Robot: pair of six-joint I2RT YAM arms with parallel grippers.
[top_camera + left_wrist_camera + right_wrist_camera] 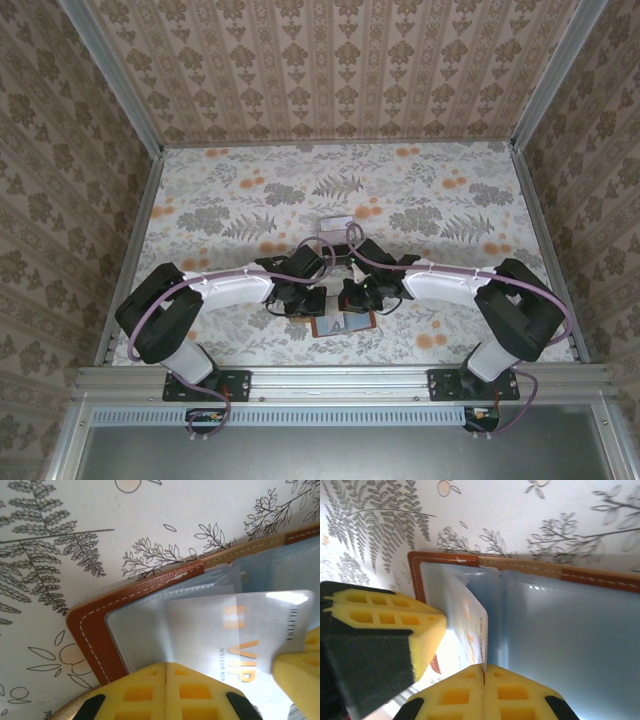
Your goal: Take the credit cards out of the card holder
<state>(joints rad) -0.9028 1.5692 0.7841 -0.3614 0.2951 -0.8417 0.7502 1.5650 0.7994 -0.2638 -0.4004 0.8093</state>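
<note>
My left gripper (165,672) was pressed together on the open card holder (92,630), flat on the surface (60,510), I think to hold it still while my right gripper (484,670) pinched a silvery credit card (215,630) sticking half out

We note floral tablecloth (430,190): white, grey ferns, orange blooms, evenly lit. Behind cloth, back wall (340,60) in beige striped damask wallpaper. Same paper on left wall (50,170) and right wall (600,150) flanking cloth. Aluminium side rails (130,250) border cloth. Metal front rail (340,380) along cloth's near edge, grey panel (340,450) beyond.
</note>
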